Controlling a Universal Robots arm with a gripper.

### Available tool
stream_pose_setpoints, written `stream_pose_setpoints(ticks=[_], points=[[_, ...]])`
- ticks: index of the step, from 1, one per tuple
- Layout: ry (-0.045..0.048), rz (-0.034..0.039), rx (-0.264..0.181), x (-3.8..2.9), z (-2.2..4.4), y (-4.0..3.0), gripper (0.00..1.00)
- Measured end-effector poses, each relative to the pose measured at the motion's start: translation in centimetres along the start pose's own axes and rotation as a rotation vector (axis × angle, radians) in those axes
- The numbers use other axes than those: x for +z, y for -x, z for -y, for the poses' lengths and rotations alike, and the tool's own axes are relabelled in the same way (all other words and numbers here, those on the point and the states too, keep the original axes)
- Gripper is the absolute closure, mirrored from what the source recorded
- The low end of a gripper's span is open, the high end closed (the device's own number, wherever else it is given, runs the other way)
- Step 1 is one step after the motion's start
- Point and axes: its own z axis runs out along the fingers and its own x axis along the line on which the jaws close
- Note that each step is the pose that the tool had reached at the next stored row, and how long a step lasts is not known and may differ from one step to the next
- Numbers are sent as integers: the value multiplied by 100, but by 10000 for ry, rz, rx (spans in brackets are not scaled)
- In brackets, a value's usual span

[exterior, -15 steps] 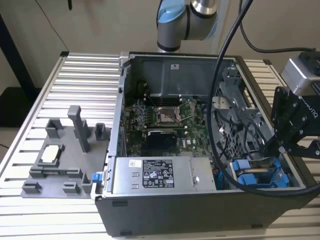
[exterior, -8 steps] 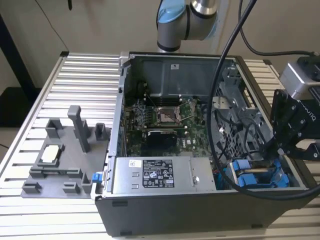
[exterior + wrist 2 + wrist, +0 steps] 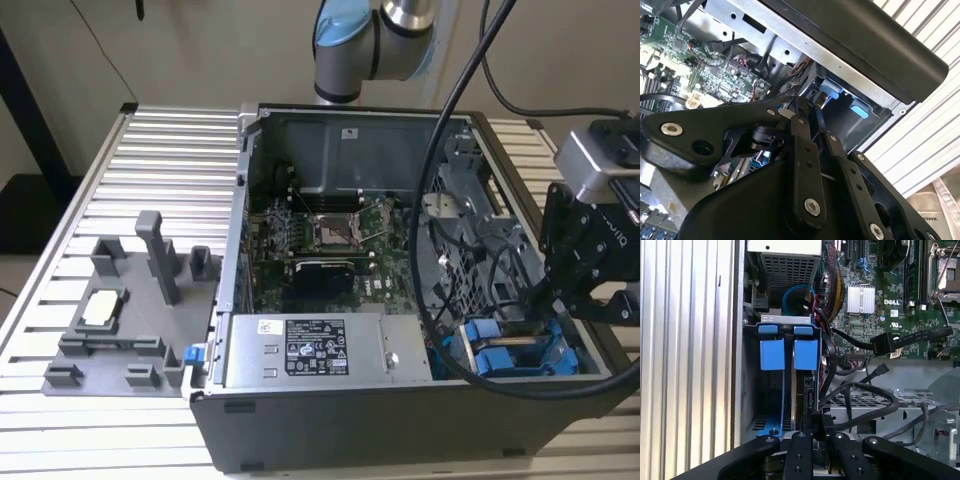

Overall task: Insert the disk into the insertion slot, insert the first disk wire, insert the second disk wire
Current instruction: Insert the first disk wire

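Note:
The disk (image 3: 805,354) stands on edge in its blue frame inside the insertion slot (image 3: 751,390), next to a second blue carrier (image 3: 772,354). In the exterior view the blue frames (image 3: 500,355) sit in the case's near corner on that view's right. My gripper (image 3: 818,432) hangs at the disk's rear end, shut on the black plug of a disk wire (image 3: 819,421) whose cable loops away over the grey metal. The exterior view shows the gripper (image 3: 555,312) reaching down into the bay. In the second wrist view the fingers (image 3: 805,150) point at the blue tabs (image 3: 830,92).
A loose black plug on a flat cable (image 3: 883,342) and a smaller one (image 3: 880,369) lie near the motherboard (image 3: 880,300). The power-supply box (image 3: 310,352) fills the case's near left part in the exterior view. A grey fixture plate (image 3: 125,310) sits on the slatted table (image 3: 170,160), on the exterior view's left.

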Motion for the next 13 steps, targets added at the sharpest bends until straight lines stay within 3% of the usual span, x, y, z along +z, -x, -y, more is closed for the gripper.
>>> stream_pose_setpoints(ticks=[13], points=[[0, 1, 1, 38, 2, -12, 81]])
